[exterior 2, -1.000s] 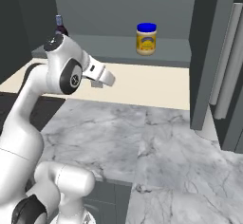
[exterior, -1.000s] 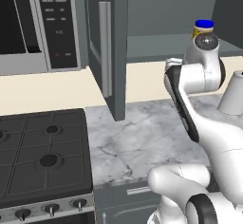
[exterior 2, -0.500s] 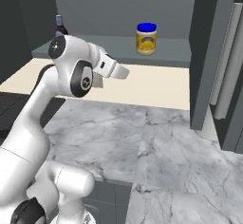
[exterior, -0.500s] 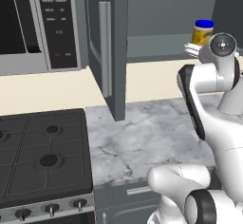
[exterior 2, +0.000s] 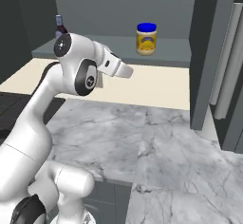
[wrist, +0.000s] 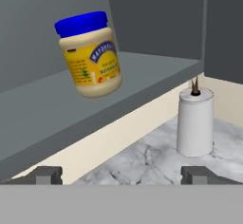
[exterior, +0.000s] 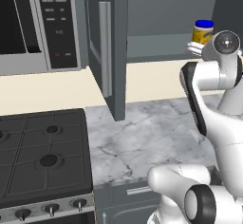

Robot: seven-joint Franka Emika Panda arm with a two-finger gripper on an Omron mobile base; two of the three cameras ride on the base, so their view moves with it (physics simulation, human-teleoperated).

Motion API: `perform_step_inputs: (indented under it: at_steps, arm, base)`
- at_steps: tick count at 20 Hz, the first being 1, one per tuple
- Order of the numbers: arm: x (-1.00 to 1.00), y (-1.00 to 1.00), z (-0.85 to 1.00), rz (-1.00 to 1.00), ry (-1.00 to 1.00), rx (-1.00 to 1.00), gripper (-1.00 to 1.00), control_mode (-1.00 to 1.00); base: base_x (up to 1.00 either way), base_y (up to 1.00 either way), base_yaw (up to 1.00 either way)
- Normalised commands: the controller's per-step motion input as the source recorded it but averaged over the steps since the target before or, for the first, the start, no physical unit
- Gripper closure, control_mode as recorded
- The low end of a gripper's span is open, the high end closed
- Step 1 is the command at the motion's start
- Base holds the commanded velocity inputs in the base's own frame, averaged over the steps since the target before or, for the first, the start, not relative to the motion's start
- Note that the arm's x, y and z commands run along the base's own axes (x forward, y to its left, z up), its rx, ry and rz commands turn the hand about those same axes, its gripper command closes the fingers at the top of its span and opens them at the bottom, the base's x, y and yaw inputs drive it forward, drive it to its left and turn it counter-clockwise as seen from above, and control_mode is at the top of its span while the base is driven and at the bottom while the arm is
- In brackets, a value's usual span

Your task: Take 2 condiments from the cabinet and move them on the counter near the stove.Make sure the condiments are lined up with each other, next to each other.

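Nearest you, the marble counter (exterior: 142, 142) is running beside the stove (exterior: 42, 156), and a white paper roll (wrist: 194, 122) is standing on the marble. Above it, the cabinet (exterior 2: 118, 45) is standing with its door (exterior: 111, 47) swung out, next to the microwave (exterior: 38, 23). Your claw (wrist: 121, 174) is hovering below the shelf edge with its fingers spread wide, gripping nothing. The jar (wrist: 89, 53) is sitting on the shelf ahead, apart from the claw. Farther along, the brown bottle (exterior 2: 60, 26) is standing behind the arm.

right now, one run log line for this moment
phase: reaching to cabinet | hand: open, empty | yellow jar: upright on shelf, untouched | brown bottle: on shelf
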Motion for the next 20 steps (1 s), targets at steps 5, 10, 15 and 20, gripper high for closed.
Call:
perform_step_inputs:
  at_steps: [5,10,15,20]
  arm:
    - [0.17,-0.01,0.11,0.0,0.0,0.0,-1.0,-1.0]
    - [0.22,-0.11,0.16,0.0,0.0,0.0,-1.0,-1.0]
    - [0.09,-0.29,0.29,0.0,0.0,0.0,-1.0,-1.0]
    - [0.04,-0.27,0.27,0.0,0.0,0.0,-1.0,-1.0]
  base:
    - [0.0,0.0,0.0]
    - [0.0,0.0,0.0]
    - [0.0,0.0,0.0]
    - [0.0,0.0,0.0]
